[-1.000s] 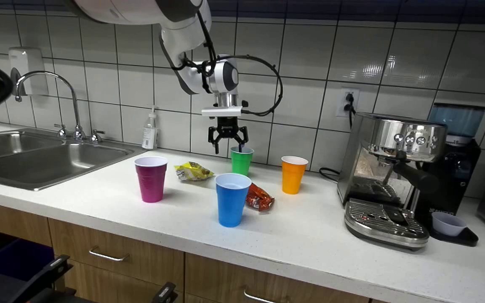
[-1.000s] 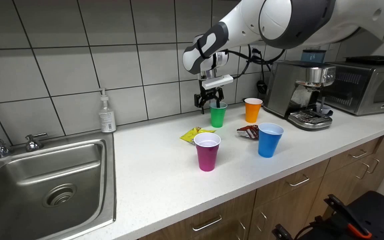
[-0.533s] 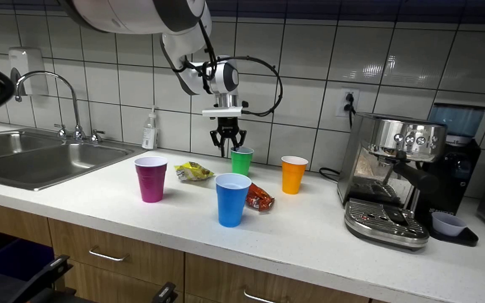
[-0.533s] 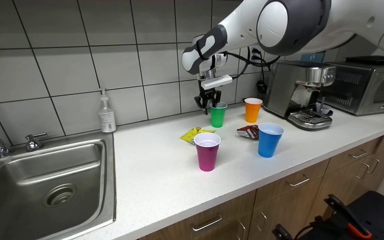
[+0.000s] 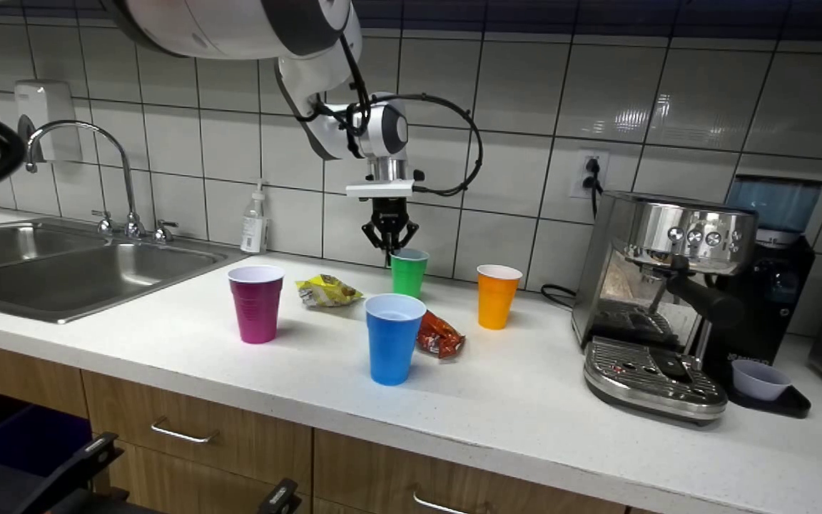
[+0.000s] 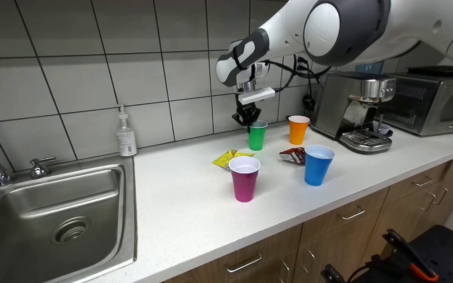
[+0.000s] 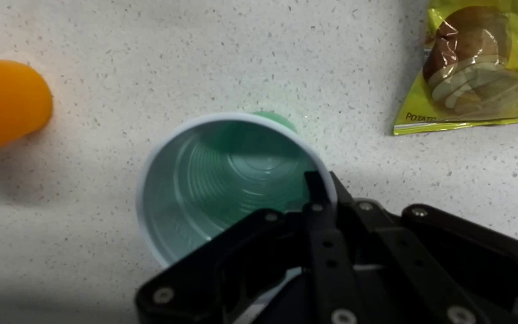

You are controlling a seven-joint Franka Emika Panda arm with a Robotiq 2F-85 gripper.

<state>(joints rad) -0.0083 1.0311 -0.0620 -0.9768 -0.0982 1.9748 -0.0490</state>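
Sink point(image 5: 147, 275) well left of gripper point(image 5: 389, 256) in an exterior view, magenta cup point(image 5: 257, 308) left and out front, yellow bag point(image 5: 327, 291) near left, lower, blue cup point(image 5: 391, 346) straight out front. Jaws together, pinching wall of green cup point(image 5: 409, 275), 1 inside rim, 1 outside; cup upright on counter point(image 5: 325, 371), below gripper, slightly right. Red bag point(image 5: 442, 337) lower right, partly behind blue cup. Orange cup point(image 5: 496, 300) farther right, espresso machine point(image 5: 628, 300) far right.

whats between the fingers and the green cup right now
Nothing visible lies there: in the wrist view, the fingers are shut on the green cup, one inside its rim, one outside.
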